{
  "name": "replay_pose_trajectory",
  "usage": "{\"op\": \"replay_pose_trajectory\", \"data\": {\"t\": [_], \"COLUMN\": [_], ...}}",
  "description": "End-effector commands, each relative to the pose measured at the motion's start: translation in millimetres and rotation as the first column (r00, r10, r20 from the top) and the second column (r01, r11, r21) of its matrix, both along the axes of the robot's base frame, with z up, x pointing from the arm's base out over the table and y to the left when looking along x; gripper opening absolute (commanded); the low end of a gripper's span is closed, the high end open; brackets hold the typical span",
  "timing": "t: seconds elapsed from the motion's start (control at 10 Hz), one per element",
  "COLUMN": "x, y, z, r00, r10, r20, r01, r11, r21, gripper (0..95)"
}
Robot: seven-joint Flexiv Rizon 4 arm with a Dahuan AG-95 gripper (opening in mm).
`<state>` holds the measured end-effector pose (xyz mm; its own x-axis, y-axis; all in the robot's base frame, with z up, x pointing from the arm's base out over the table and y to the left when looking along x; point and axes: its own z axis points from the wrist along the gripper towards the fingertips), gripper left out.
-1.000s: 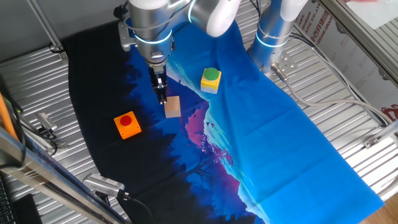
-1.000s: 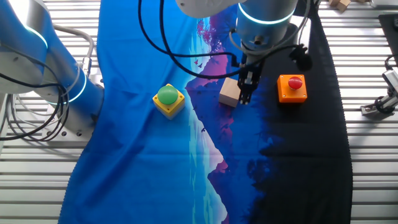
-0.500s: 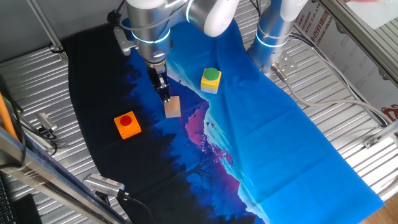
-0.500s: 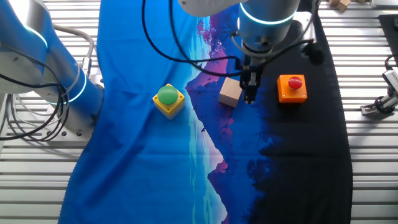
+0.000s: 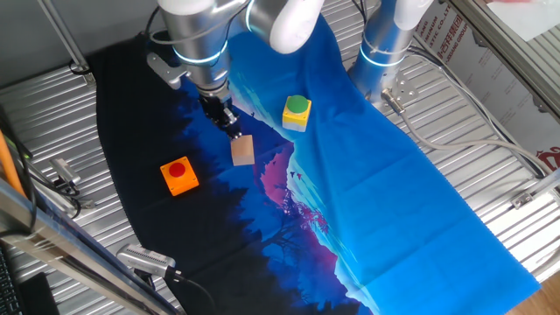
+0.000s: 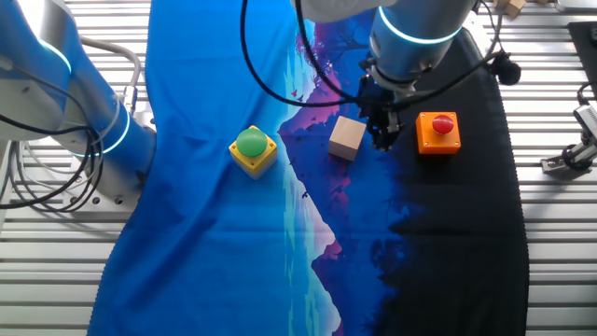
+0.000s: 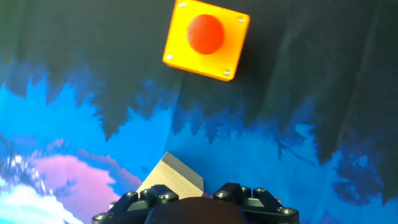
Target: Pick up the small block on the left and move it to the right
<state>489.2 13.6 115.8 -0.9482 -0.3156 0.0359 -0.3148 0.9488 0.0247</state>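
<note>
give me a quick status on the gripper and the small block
Gripper beside the small block, jaws partly open, holding nothing. Block flat on the cloth, not lifted. Orange block close on the gripper's other side; yellow block well clear.

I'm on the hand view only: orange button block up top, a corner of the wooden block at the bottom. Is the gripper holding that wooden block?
Observer: No. The wooden block sits on the cloth. The gripper is beside it, on the side toward the orange block.
Operator: Anything else on the cloth that I can't see?
Observer: A yellow block with a green button, on the blue part, across the wooden block from the orange one.
</note>
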Motion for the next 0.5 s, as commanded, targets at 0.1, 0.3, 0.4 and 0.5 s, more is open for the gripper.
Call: {"op": "replay_pose_trajectory", "data": {"t": [0.1,0.3,0.4,0.5], "x": [-2.5,-17.3,-26.3,-31.8], "y": [0.0,2.6,7.5,12.9], "z": [-1.8,-14.7,-23.2,-27.5], "r00": [0.988,0.981,0.975,0.971], "r10": [-0.148,-0.187,-0.215,-0.234], "r20": [-0.042,-0.042,-0.045,-0.049], "r01": [0.150,0.189,0.218,0.237], "r11": [0.987,0.980,0.973,0.969], "r21": [0.058,0.059,0.069,0.076], "gripper": [57.0,57.0,57.0,57.0]}}
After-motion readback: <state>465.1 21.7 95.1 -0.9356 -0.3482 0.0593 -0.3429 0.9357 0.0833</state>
